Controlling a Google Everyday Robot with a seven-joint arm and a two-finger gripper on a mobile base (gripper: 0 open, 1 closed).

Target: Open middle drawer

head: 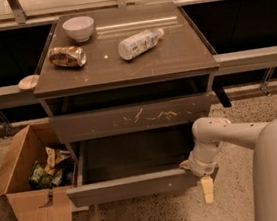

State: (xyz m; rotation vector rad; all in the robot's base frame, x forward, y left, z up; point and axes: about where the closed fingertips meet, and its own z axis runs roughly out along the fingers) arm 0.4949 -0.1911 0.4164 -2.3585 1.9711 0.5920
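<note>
Middle drawer (133, 186) stands open; pincer (205, 184) at its right corner, state unclear; box (39, 211) holds packets (41, 174).

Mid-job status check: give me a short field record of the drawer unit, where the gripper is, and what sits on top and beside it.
middle drawer: pulled well out, grey inside showing
gripper: at the right end of the middle drawer's front
scratched drawer front: directly above the open drawer
cabinet top: holds white bowl, crumpled snack bag, plastic bottle lying on its side
cardboard box: on the floor left of the cabinet, open, packets inside
</note>
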